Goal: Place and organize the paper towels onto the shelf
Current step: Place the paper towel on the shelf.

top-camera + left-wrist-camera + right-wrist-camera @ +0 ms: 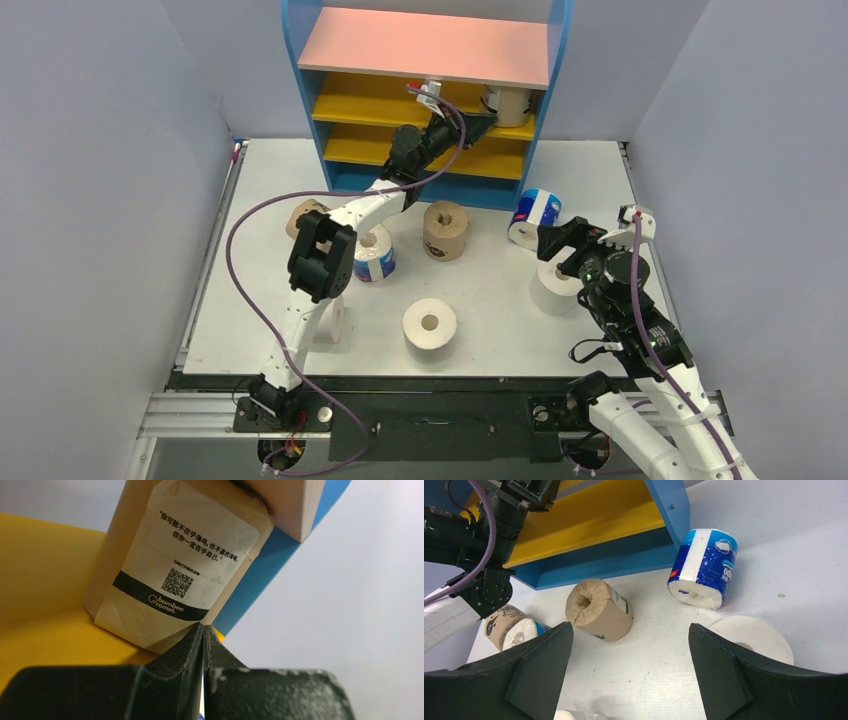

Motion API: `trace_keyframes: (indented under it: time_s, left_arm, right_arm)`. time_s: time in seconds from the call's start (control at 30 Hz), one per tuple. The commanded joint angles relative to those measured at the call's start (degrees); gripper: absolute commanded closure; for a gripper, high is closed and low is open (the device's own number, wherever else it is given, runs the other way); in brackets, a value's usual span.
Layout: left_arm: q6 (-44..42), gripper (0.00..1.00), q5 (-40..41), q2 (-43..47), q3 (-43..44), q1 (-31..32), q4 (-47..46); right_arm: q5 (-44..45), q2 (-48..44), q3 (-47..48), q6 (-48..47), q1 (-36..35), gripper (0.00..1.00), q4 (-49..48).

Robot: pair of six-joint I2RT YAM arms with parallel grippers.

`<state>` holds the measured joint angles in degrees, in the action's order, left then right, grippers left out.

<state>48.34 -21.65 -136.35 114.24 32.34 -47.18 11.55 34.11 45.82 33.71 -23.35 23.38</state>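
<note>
On the upper yellow board (pixel 40 605) of the shelf (pixel 425 45), a tan-wrapped paper towel roll (pixel 175 560) with a dark label stands at the right end, against the blue side panel (pixel 272 562). My left gripper (pixel 203 626) is shut and empty, its tips at the roll's lower edge (pixel 510 103). My right gripper (pixel 630 627) hangs open over the table. A white roll (pixel 751 637) lies under its right finger. Beyond it lie a blue-and-white roll (pixel 703 567) and a tan roll (pixel 599 609).
Around the left arm (pixel 320 255) on the table are another tan roll (pixel 303 215), a blue-and-white roll (pixel 378 257), a white roll (pixel 430 325) and a half-hidden white roll (pixel 335 320). Grey walls close in both sides.
</note>
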Motion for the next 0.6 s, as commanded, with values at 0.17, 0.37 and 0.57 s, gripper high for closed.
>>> trace_keyframes:
  time_s: [0.17, 0.37, 0.57]
  left_arm:
    - [-0.22, 1.00, 1.13, -4.46, 10.56, 1.33, 4.21]
    - [-0.85, 1.00, 2.05, -4.95, 11.26, 1.72, 4.93]
    - [-0.82, 1.00, 2.54, -5.40, 11.79, 1.93, 5.13]
  right_arm:
    - [2.15, -0.81, -0.75, -1.33, -0.16, 0.19, -0.38]
    - [2.58, -1.23, -1.27, -1.68, -0.23, 0.19, -0.35]
    - [2.58, -1.22, -1.49, -1.77, -0.18, 0.19, -0.35]
